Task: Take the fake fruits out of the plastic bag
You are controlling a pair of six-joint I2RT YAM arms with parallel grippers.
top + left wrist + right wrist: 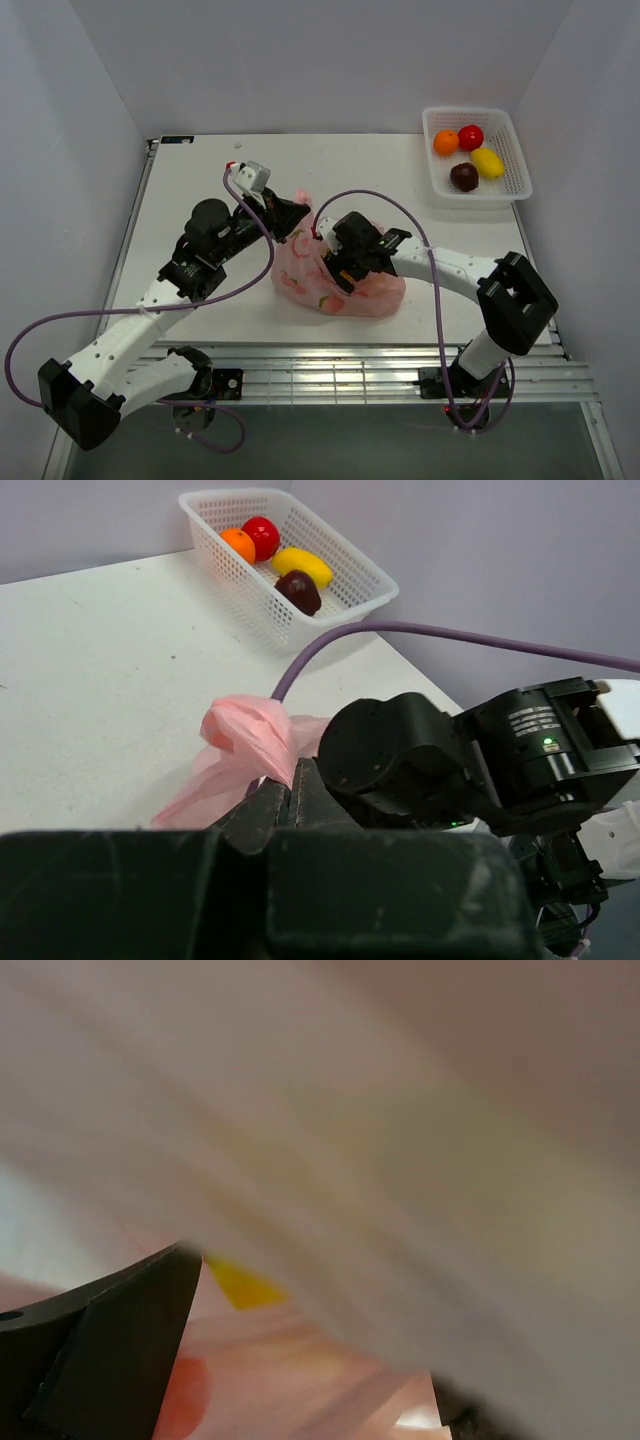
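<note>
The pink plastic bag (345,288) lies at the table's middle. My left gripper (293,213) is shut on its bunched top (250,738), the black fingers (262,810) pressed together on the film. My right gripper (342,268) is pushed into the bag's mouth and stands open. In the right wrist view blurred pink film fills most of the picture; between the spread fingers (110,1360) shows a yellow patch (240,1285) and an orange-red patch (185,1395), fruit or print I cannot tell. Orange (445,142), red (470,137), yellow (488,162) and dark (464,177) fruits lie outside the bag.
Those fruits sit in a white lattice basket (512,150) at the far right corner, also the basket (345,590) in the left wrist view. Purple cables (375,197) loop over both arms. White walls close the table on three sides.
</note>
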